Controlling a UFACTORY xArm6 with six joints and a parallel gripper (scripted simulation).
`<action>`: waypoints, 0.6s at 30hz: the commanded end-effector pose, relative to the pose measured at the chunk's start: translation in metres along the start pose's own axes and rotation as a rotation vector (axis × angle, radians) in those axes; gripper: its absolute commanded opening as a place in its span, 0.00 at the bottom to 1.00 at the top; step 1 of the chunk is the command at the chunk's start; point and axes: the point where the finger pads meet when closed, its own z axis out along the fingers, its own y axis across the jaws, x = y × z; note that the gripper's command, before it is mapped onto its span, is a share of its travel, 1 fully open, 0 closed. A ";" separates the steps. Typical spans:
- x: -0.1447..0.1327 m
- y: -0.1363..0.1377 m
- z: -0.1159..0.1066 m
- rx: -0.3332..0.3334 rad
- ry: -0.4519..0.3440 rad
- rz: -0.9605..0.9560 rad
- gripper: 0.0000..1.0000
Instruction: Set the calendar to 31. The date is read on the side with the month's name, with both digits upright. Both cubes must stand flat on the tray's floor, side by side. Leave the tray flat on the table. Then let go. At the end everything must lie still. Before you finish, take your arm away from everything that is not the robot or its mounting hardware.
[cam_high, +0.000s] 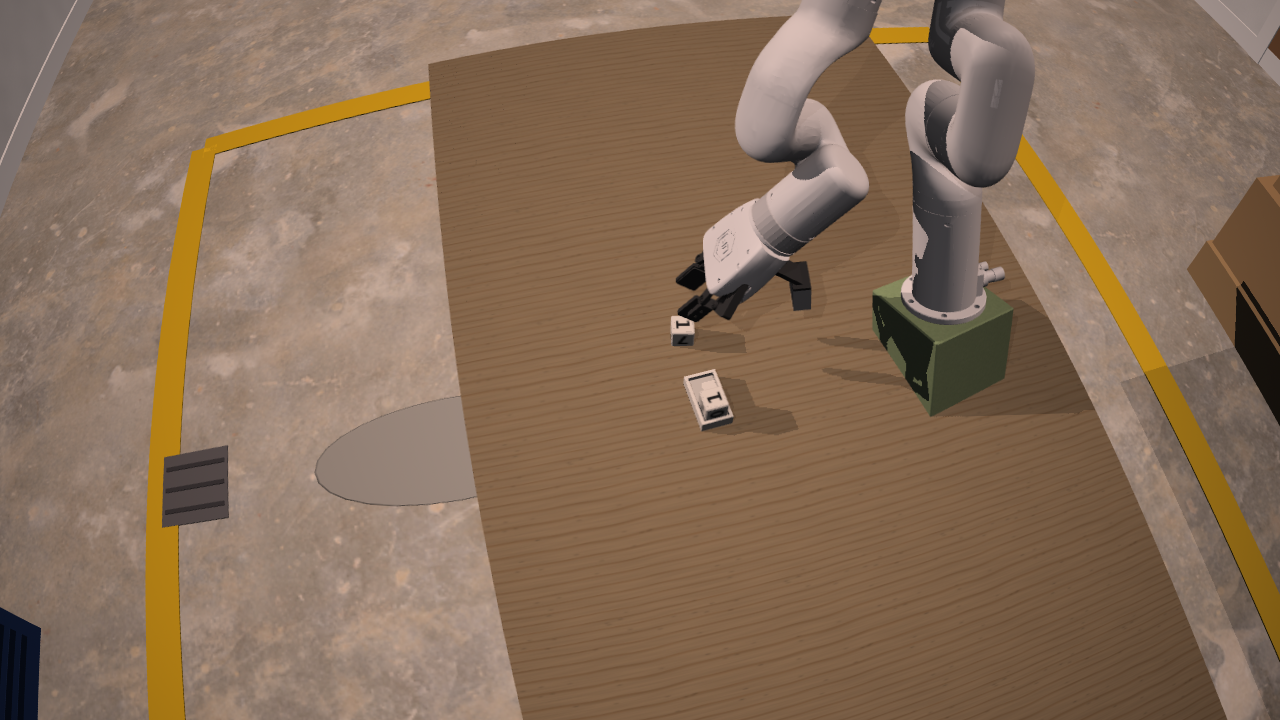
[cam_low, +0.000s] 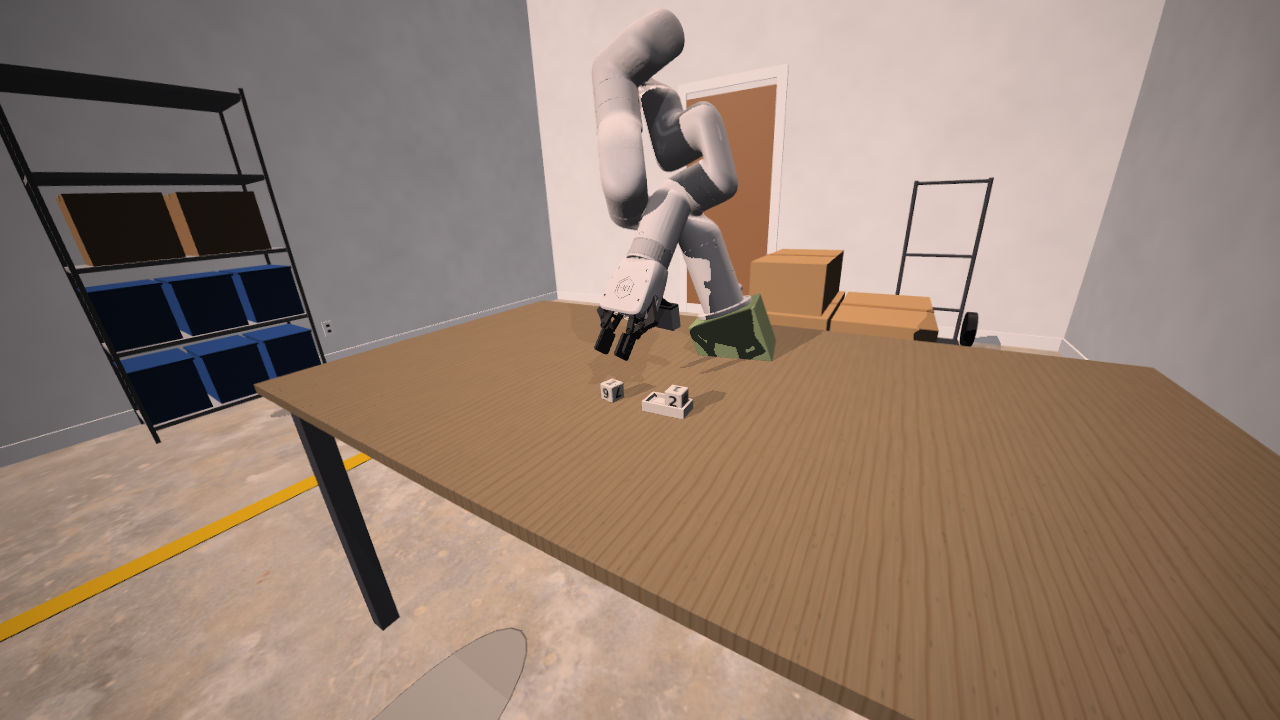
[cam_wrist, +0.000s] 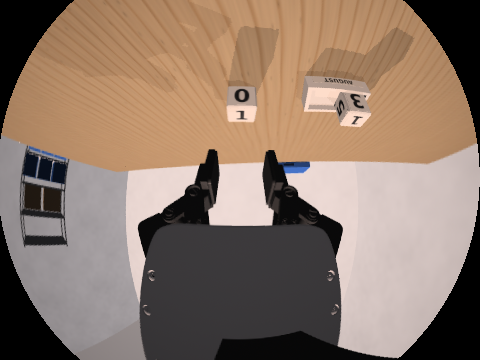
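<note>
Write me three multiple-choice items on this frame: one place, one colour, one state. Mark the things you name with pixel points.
1. Where is the cube (cam_high: 682, 330) (cam_low: 611, 390) (cam_wrist: 241, 103) nearer the end effector (cam_high: 680, 298) (cam_low: 611, 353) (cam_wrist: 241, 161)?
A) In the tray (cam_high: 691, 401) (cam_low: 662, 410) (cam_wrist: 337, 81)
B) On the table, outside the tray
C) On the floor

2. What colour is the block (cam_high: 971, 362) (cam_low: 760, 331) under the arm's base?
A) Green
B) Red
C) Yellow

3. How is the end effector?
A) Shut on a cube
B) Shut, fingertips touching
C) Open, holding nothing

1: B, the top view shows wood between that cube and the tray.
2: A, both outside views show green faces.
3: C, the wrist view shows an unfilled gap between the fingers.
</note>
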 end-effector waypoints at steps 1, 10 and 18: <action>0.002 0.000 0.004 0.000 -0.002 0.001 0.47; 0.010 0.000 0.016 0.000 -0.002 0.001 0.47; 0.017 0.000 0.026 0.000 -0.002 0.001 0.47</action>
